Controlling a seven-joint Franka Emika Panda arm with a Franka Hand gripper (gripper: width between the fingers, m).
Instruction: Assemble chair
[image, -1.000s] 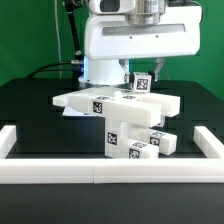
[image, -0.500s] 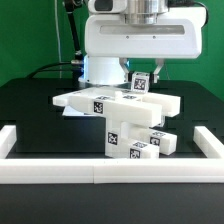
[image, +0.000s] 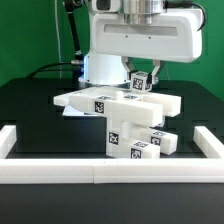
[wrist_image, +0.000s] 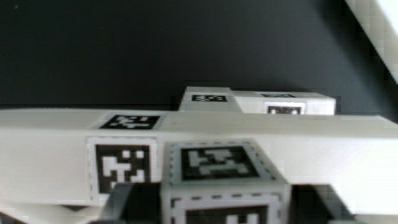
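Note:
The chair stands part-built in the middle of the black table. Its flat white slab (image: 105, 102) lies across tagged leg blocks (image: 122, 134), with long bars (image: 143, 150) beside them at the base. My gripper (image: 142, 79) hangs just above the slab's far edge, towards the exterior view's right. It is shut on a small tagged cube (image: 141, 85), which sits slightly turned. In the wrist view the cube (wrist_image: 222, 168) fills the space between my dark fingers (wrist_image: 137, 197). The slab (wrist_image: 196, 125) lies just beyond it, and another tagged piece (wrist_image: 267, 100) sits further off.
Long white border rails run along the front (image: 100, 173), the exterior view's left (image: 14, 140) and its right (image: 208, 140). The robot's white base (image: 100, 55) stands close behind the chair.
My gripper still holds the small cube, and the cube now looks a little more turned. The chair parts on the table have shifted very slightly to the exterior view's right.

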